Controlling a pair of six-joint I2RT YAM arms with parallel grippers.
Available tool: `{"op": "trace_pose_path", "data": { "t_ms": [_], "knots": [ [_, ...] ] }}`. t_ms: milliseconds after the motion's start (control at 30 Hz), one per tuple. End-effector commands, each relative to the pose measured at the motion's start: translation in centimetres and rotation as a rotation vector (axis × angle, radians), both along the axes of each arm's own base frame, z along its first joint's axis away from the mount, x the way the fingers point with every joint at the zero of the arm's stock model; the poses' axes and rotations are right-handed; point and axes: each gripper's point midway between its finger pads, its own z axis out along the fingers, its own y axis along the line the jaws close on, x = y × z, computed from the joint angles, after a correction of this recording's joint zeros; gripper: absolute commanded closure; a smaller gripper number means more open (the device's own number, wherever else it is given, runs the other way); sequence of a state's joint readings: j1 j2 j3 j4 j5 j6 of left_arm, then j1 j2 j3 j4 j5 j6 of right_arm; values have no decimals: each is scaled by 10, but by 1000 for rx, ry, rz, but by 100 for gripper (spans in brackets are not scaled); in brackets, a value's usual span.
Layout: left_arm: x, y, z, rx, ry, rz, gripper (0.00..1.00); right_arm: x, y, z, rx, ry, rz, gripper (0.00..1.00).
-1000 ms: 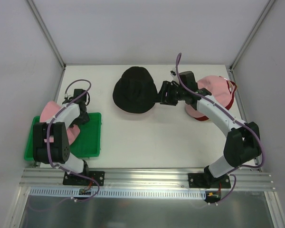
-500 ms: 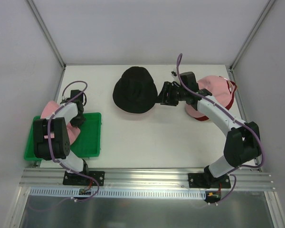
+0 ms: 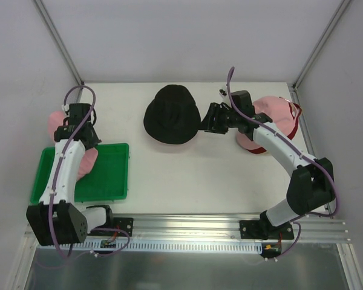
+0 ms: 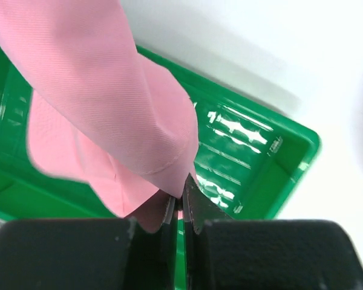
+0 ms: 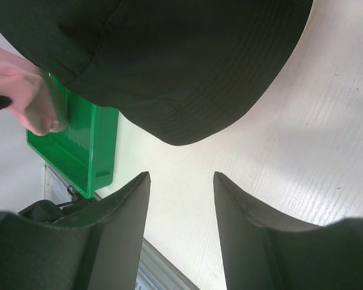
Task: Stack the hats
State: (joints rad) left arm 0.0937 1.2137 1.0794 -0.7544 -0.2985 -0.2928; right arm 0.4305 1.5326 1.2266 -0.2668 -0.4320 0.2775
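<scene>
The left hand (image 4: 181, 198) is clamped on the edge of the pink hat (image 4: 109, 109), its fingers pressed together on the fabric. The hat hangs from the grip over the left part of the tray (image 4: 254, 163); whether it touches the tray cannot be told. The black hat (image 3: 171, 115) lies on the bench (image 3: 187, 175) near the back, at the middle. The right hand (image 5: 181, 178) hovers just beside its brim with fingers apart, holding nothing. At the right, a pink cap (image 3: 271, 110) sits on a red cap (image 3: 294, 125).
</scene>
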Motion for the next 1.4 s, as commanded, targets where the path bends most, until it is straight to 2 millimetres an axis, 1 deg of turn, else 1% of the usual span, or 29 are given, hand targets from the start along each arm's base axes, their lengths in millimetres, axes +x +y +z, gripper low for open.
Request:
{"op": "trace_pose_path", "data": {
  "t_ms": [0,167,200,267,367,433,500,533,600,633,700,733,767,800,833,900,933,967,1000,1033,1067,1100,1133,1167,1200,1233,1267,1300,1367],
  "knots": [
    [-23,-19,36,-66,-38,-98,100,1,2,44,52,-88,11,50],
    [-41,-38,80,-121,-167,-175,100,-1,4,59,69,-103,21,50],
    [-40,-47,92,-150,-207,-209,100,-1,6,64,77,-107,25,50],
    [-44,-53,107,-165,-252,-237,100,-2,8,69,85,-110,31,50],
    [-46,-70,141,-217,-347,-307,100,-2,9,80,94,-123,33,50],
    [-48,-82,156,-256,-386,-356,100,-3,10,90,108,-139,40,50],
    [-50,-93,176,-293,-443,-405,100,-4,12,100,125,-153,51,49],
    [-51,-98,191,-303,-482,-434,100,-4,13,102,131,-154,54,49],
    [-54,-107,208,-330,-524,-472,100,-4,15,110,148,-158,62,48],
    [-56,-116,226,-355,-566,-519,100,-5,18,120,173,-167,73,48],
    [-56,-124,246,-381,-605,-564,100,-6,22,129,201,-173,85,48],
    [-59,-134,255,-414,-622,-610,100,-8,26,138,230,-174,102,48],
    [-63,-139,274,-417,-665,-652,100,-7,28,145,250,-184,109,48],
    [-63,-144,281,-436,-676,-681,100,-8,31,150,266,-186,120,47],
    [-63,-157,295,-476,-705,-759,100,-10,35,161,301,-192,140,46],
    [-63,-172,309,-553,-734,-836,100,-12,39,171,339,-192,161,45],
    [-62,-179,323,-565,-787,-896,100,-15,43,181,374,-208,191,45],
    [-68,-189,331,-617,-800,-951,100,-17,44,188,407,-194,196,43],
    [-67,-192,337,-634,-813,-981,100,-19,46,192,430,-189,207,42],
    [-68,-196,351,-630,-861,-1031,100,-22,49,201,466,-201,235,42],
    [-71,-202,359,-663,-872,-1063,100,-25,51,205,506,-169,231,39],
    [-67,-204,364,-678,-877,-1080,100,-27,54,207,531,-151,235,36],
    [-69,-207,373,-677,-903,-1110,100,-30,57,220,574,-188,262,34],
    [-71,-212,383,-692,-926,-1146,100,-33,61,221,606,-140,255,29],
    [-64,-214,385,-707,-922,-1156,100,-34,63,228,631,-149,267,27],
    [-67,-217,394,-715,-940,-1177,100,-36,65,231,648,-138,273,25],
    [-62,-222,399,-724,-948,-1202,100,-38,68,230,674,-89,263,21],
    [-64,-226,406,-725,-963,-1225,100,-38,69,238,708,-108,264,19],
    [-62,-234,412,-733,-976,-1250,100,-39,71,241,758,-77,259,14]
  ]
}}
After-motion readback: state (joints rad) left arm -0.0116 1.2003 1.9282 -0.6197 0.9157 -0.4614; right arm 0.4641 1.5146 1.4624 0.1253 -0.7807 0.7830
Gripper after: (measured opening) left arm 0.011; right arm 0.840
